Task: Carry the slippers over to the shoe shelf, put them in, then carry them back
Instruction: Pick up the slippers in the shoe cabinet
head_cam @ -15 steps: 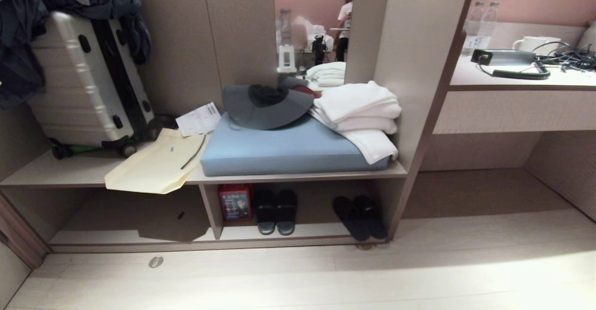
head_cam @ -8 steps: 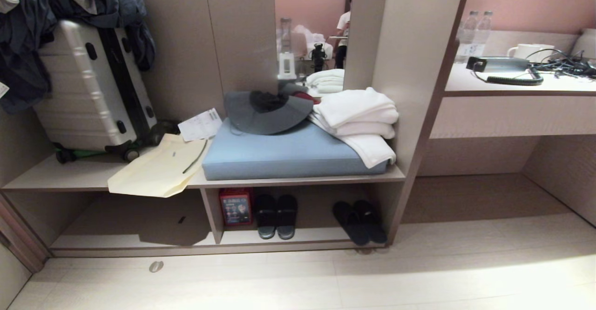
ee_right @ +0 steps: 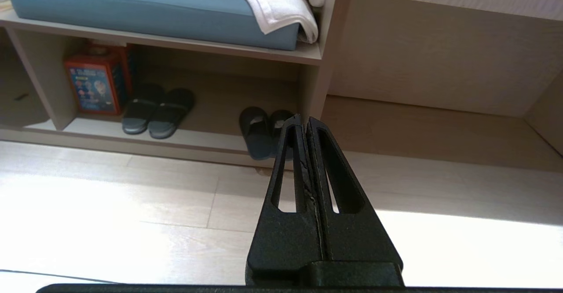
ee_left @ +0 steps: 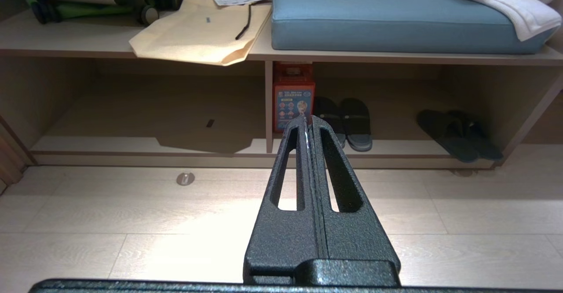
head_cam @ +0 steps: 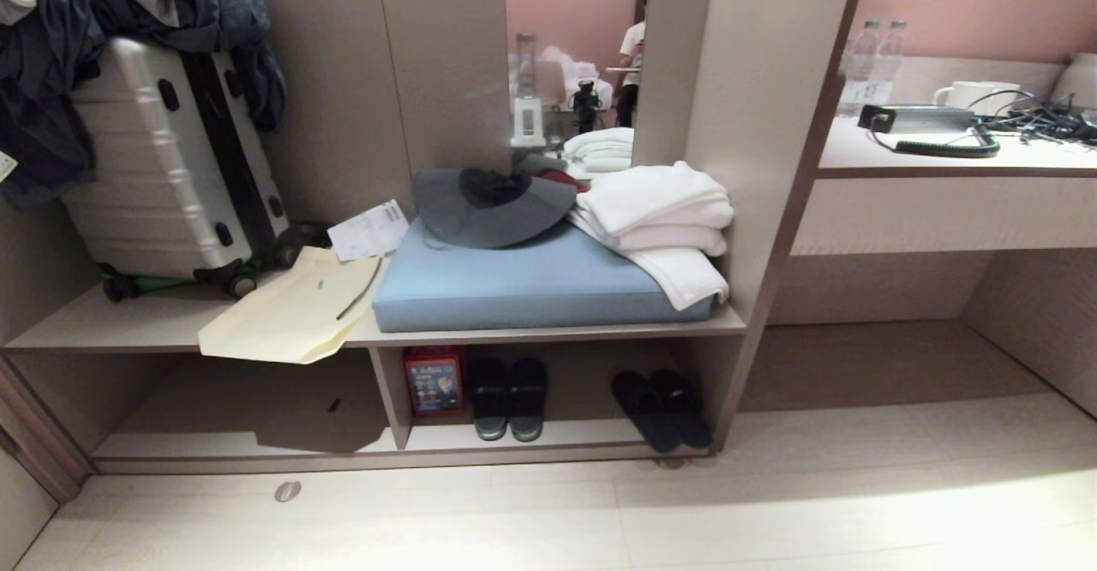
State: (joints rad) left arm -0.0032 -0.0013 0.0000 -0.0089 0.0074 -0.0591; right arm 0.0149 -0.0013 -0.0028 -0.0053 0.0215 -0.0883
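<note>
Dark grey-blue slippers [head_cam: 662,409] just beyond the black right gripper [ee_right: 303,121], beige shoe shelf [head_cam: 548,449], shiny black sandals [head_cam: 509,399], red box [head_cam: 434,381], blue cushion [head_cam: 531,284].

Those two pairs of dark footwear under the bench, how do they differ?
The shiny black sandals stand straight, next to the red box; the matte grey-blue fabric slippers lie angled near the shoe shelf's right wall, toes overhanging the front edge. The sandals' toes look greyish, the slippers are uniformly dark. Both pairs sit side by side in the same compartment.
</note>
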